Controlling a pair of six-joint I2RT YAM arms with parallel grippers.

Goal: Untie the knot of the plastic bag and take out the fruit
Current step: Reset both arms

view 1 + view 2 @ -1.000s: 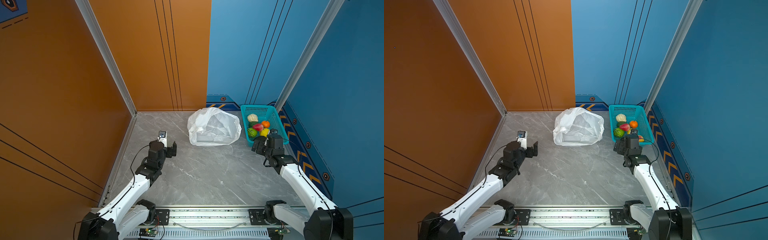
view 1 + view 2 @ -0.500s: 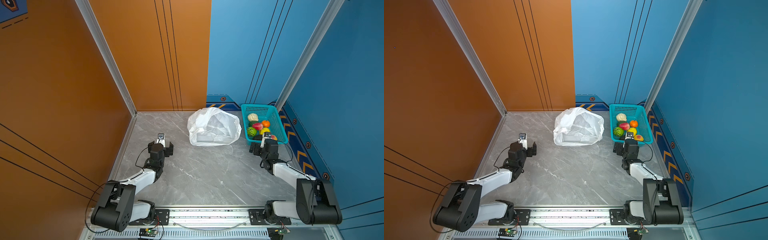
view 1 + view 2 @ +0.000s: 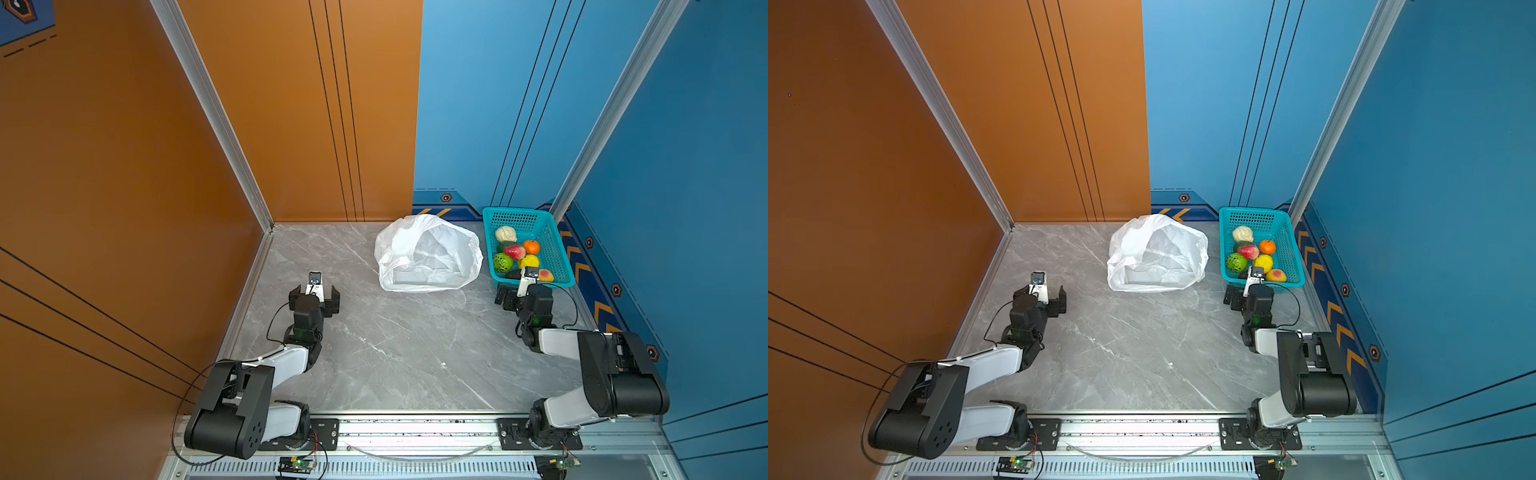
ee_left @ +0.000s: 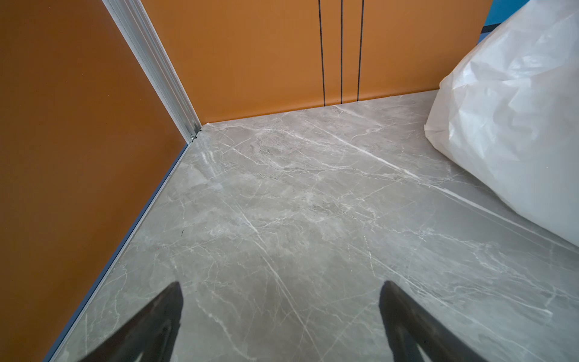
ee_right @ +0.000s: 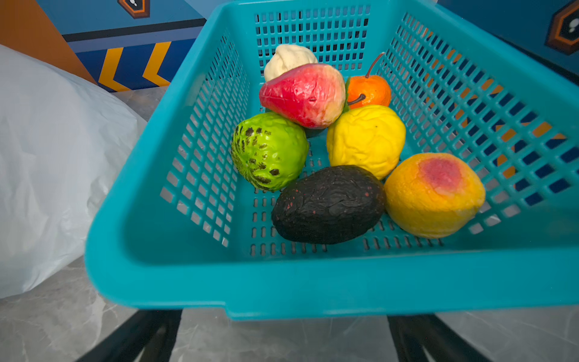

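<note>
Both arms sit folded low. The left arm (image 3: 282, 359) is at lower left in both top views, elbow drawn back near its base, forearm pointing up-frame. The left end effector (image 3: 314, 296) (image 4: 281, 288) has its jaws spread wide with nothing between them. The right arm (image 3: 557, 340), at lower right, is folded likewise. The right end effector (image 3: 524, 291) (image 5: 285, 332) also has its jaws wide apart and is empty. Its dark fingers (image 5: 150, 332) show at the bottom edge of the right wrist view.
</note>
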